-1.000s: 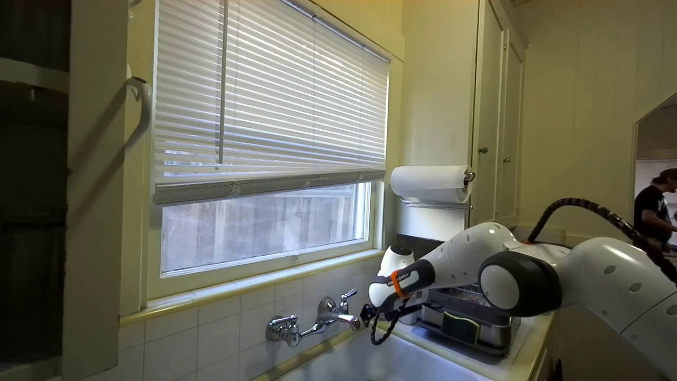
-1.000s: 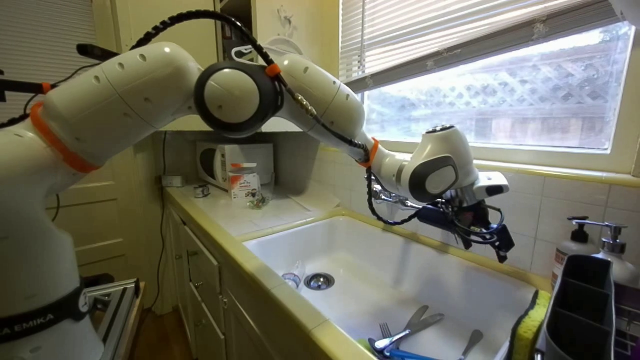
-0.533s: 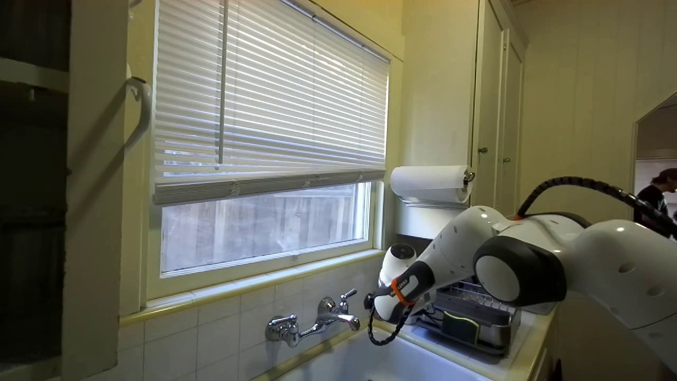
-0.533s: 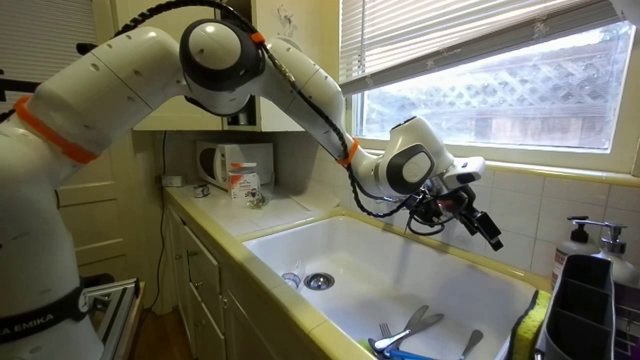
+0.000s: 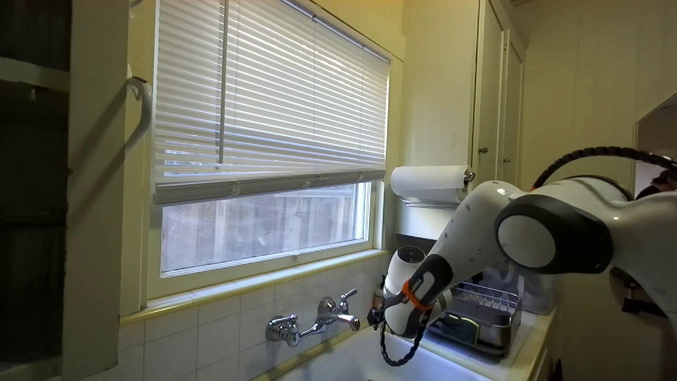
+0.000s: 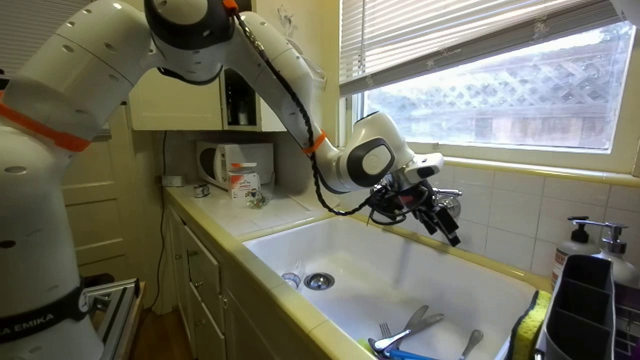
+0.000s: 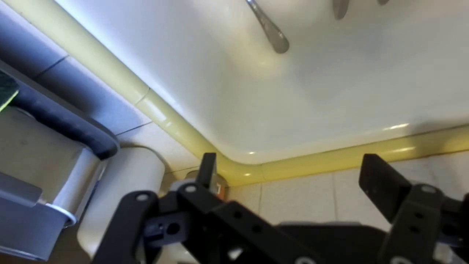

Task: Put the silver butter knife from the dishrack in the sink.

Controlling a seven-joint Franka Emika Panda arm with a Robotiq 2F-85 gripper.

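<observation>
My gripper [image 6: 445,234] is high above the far side of the sink [image 6: 425,272], near the tap. In the wrist view the gripper [image 7: 289,161] is wide open, with nothing between its fingers. Several pieces of silver cutlery [image 6: 426,322] lie in the sink. One lone silver handle [image 6: 472,342] lies apart, nearer the dishrack, and also shows in the wrist view [image 7: 273,35]. I cannot tell which piece is the butter knife. The dark grey dishrack [image 6: 580,315], with a compartmented holder, stands right of the sink and also shows in an exterior view [image 5: 489,320].
A yellow sponge [image 6: 531,322] sits at the rack's sink side. Soap bottles [image 6: 575,250] stand behind it by the tiled wall. The chrome tap [image 5: 336,317] projects over the sink. A clear plastic item [image 6: 294,275] lies near the drain. A paper towel roll [image 5: 431,182] hangs above the rack.
The arm has lifted at the elbow and drawn back. My gripper has moved away from the rack and soap bottles, along the sink's wall side toward the tap. The cutlery has not moved.
</observation>
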